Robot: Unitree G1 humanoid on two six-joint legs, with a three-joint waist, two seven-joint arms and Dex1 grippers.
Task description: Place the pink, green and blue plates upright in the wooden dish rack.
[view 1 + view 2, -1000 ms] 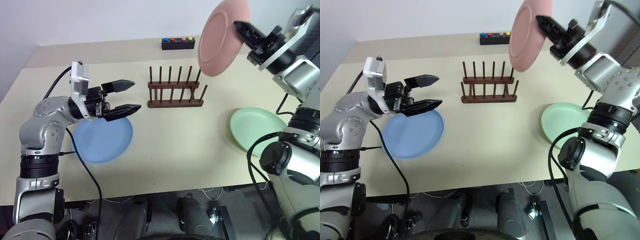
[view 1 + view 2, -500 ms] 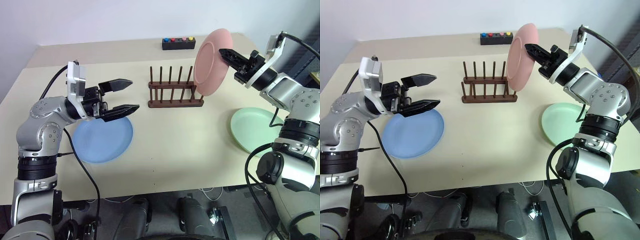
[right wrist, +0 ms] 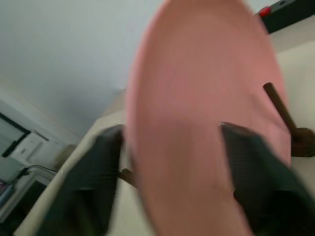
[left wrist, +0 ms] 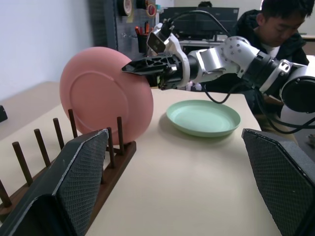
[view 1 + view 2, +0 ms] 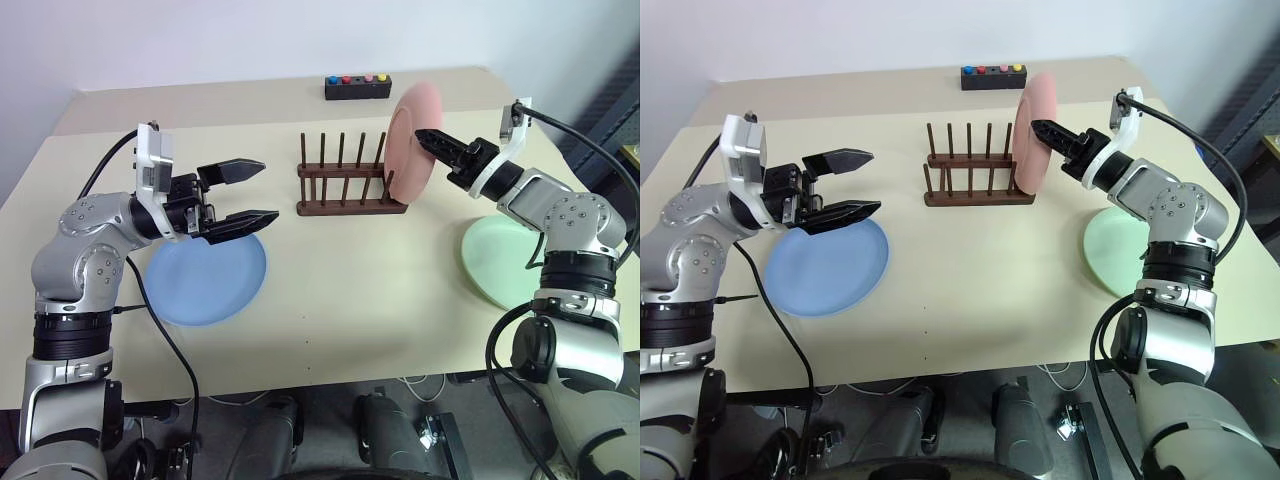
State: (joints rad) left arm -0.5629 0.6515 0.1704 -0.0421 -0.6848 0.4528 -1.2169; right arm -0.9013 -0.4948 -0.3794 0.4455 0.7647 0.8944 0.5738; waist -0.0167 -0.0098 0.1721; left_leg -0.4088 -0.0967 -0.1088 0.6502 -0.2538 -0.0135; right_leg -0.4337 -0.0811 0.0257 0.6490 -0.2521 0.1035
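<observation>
Down came the pink plate (image 5: 413, 142) from high in the air, and now it stands on its edge at the right end of the wooden dish rack (image 5: 349, 180). The right gripper (image 5: 432, 141) has its fingers spread on either side of the plate's rim. The left gripper (image 5: 247, 193) waits with fingers wide apart above the blue plate (image 5: 206, 276), and the green plate (image 5: 507, 258) lies flat on the table (image 5: 340, 290).

Pink plate (image 3: 206, 123) blurring across right wrist view, its lower edge running off frame. Right gripper (image 5: 432, 140) fingers (image 3: 106, 182) smearing into dark shapes either side of plate; contact with plate not telling. Plate's foot hiding behind wooden dish rack (image 5: 350, 185) pegs, slot not telling. Green plate (image 5: 505, 262) lying behind right forearm, partly hiding. Left gripper (image 5: 245, 192) fingers (image 4: 74, 182) getting cut off by left wrist view's bottom edge.
</observation>
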